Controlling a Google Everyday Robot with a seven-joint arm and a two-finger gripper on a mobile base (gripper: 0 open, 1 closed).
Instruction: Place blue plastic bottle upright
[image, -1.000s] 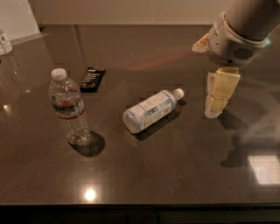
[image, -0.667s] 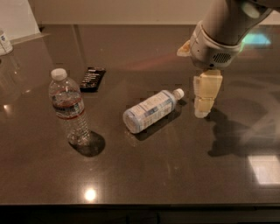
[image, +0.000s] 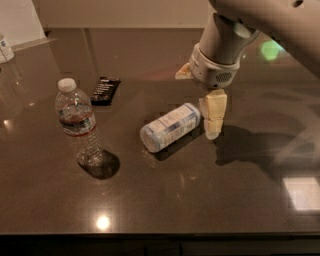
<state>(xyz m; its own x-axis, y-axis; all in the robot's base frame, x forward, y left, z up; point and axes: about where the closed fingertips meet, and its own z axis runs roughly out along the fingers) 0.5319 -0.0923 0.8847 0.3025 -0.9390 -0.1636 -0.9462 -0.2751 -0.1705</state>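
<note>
The blue plastic bottle lies on its side on the dark table, near the middle. Its pale blue-and-white label faces up and its base points to the lower left. My gripper hangs from the grey arm at the upper right and is still above the bottle's cap end, a little higher than its neck. The white cap is hidden behind the gripper. I cannot tell whether the gripper touches the bottle.
A taller ribbed clear bottle with a dark label band stands upright at the left. A flat black object lies behind it. A small white container sits at the far left edge. The table's front edge runs along the bottom.
My arm and gripper have moved left and a little down, from beside the bottle's cap to just above it. The cap is now hidden. The bottle has not moved.
</note>
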